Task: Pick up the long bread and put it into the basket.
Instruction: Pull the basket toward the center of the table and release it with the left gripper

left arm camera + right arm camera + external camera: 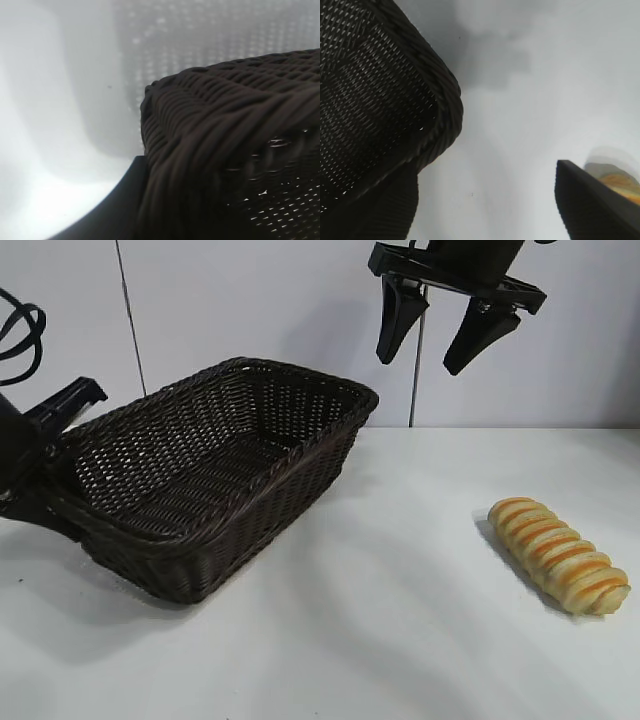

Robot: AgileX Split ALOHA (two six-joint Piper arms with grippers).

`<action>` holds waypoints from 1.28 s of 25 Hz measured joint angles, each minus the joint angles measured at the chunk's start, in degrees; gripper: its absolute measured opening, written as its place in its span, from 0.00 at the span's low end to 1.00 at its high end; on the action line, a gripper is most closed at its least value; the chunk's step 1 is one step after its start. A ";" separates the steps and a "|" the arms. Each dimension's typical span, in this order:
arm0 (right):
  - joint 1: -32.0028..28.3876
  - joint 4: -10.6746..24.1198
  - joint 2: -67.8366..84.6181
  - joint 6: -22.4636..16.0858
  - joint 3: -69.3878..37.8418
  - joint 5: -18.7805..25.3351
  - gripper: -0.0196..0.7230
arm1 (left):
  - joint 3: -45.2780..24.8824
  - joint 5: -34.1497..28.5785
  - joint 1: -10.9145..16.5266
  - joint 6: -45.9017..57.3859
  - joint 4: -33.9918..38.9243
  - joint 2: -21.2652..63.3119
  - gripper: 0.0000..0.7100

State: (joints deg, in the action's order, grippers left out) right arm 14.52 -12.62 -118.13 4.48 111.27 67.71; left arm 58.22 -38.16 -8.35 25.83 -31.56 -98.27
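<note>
Long bread (559, 556) lies on counter (400, 620), far from basket (215, 475). Nothing picked up yet. Right tool (432, 337) hangs high, fingers apart, holding nothing. Left tool by basket's end; can't tell its fingers. Grab, carry, drop all left.

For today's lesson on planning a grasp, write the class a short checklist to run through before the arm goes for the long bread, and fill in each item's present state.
1. Right gripper open: ok, its fingers stand apart, high above the table.
2. Long bread free to grasp: ok, it lies alone on the table, nothing touching it.
3. Right gripper lined up over the bread: not ok, it hangs up near the basket's far corner, to the left of the loaf.
4. Basket ready to receive: ok, nothing lies inside it.
5. Basket steady: ok, though it sits at an angle, its left end down on the table.
6. Left gripper's hold on the rim: cannot tell.
</note>
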 joint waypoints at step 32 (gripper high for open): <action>0.00 -0.23 0.00 0.00 0.00 0.20 0.77 | 33.37 -28.86 0.33 -34.41 8.94 -21.97 0.16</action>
State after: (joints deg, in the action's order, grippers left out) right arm 14.52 -12.85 -118.13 4.48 111.27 67.91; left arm 91.59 -67.02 -8.01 -8.58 -22.62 -120.24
